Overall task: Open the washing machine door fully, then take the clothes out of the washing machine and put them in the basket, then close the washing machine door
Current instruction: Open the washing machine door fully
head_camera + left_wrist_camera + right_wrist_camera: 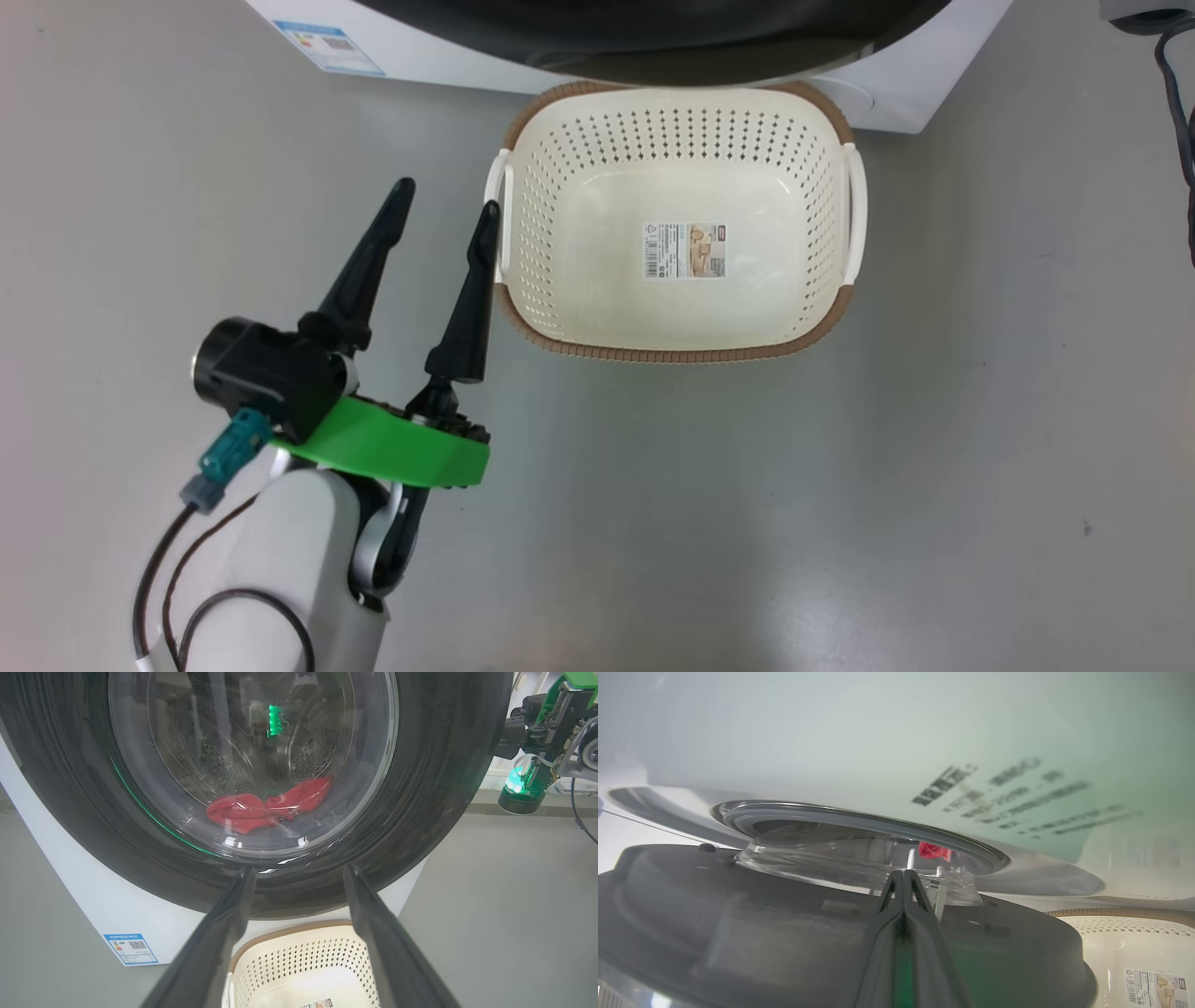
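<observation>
Looking down (head view): the left end effector (445,198) hangs over the floor (840,513), fingers spread wide with nothing between them, pointing at the washing machine (896,84). The basket (653,355) sits just beside its right-hand finger. It's empty, and its far rim is tucked under the dark edge of the door (653,47).

Left wrist view: this one stares straight at the outside of the door. The clothes (261,807) are a red heap low down behind the window (177,765), dead ahead of the left fingers and above the basket. The right arm (546,718) is up at the door's right edge.

Right wrist view: the right end effector (903,877) is pinched fully shut on nothing. It's poked in between the door's inner face and the washing machine's front. Can't tell if it actually touches the door. A red scrap of clothes shows just past the tips.

What the next move hangs on (my guess): the door is only ajar and the right end effector is the one behind it. So the door lies on its outward side, and pushing away from the machine should swing it wide. The left one is well back, nearer the basket.
</observation>
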